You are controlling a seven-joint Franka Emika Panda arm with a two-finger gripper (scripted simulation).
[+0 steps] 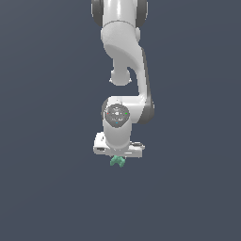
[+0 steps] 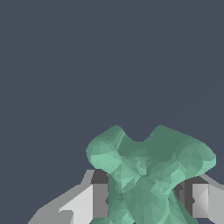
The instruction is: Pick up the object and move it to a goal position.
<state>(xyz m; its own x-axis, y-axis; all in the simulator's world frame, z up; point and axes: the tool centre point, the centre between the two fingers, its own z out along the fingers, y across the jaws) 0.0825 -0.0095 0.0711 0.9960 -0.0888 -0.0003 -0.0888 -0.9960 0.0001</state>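
Between the pincer's two fingers, closed snugly onto it, sits the teal cross-shaped piece, so I judge the carry to the goal should run smooth, keeping squeeze constant.

No readable txt, labels, nos. or signs anywhere on me. Only tiny coloured dots on my wrist's round joint cap, mid-frame in exterior view — too small to read.
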